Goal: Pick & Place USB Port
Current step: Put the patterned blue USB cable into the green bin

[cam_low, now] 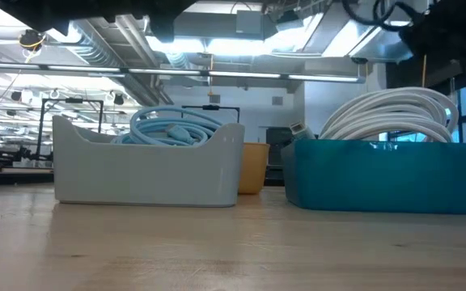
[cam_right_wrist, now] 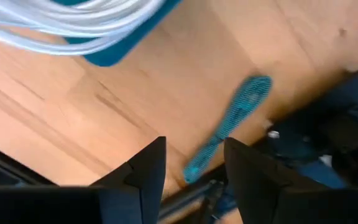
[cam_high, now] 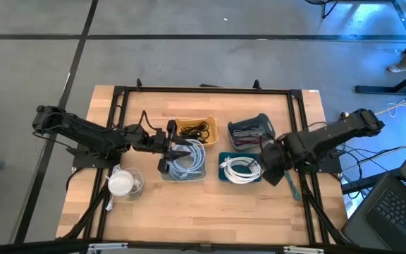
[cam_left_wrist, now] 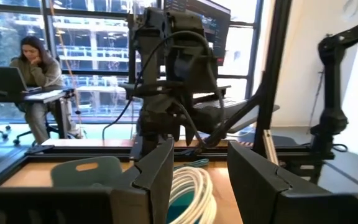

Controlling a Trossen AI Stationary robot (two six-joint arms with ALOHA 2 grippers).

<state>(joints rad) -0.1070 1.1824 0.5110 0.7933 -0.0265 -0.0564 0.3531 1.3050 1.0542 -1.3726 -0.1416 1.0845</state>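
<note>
Teal braided cable (cam_right_wrist: 229, 127) flat on table (cam_right_wrist: 73, 118) near right edge, no readable writing, right gripper (cam_right_wrist: 194, 165) jaws spread above it, left gripper (cam_left_wrist: 201, 174) jaws spread, empty

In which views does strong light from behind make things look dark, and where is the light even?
Low view: bright ceiling lamps shine behind the grey bin and the teal bin, whose near walls lie in shade. Left wrist view: sunlit windows turn the right arm into a dark silhouette. High view and right wrist view: even light on the table.
</note>
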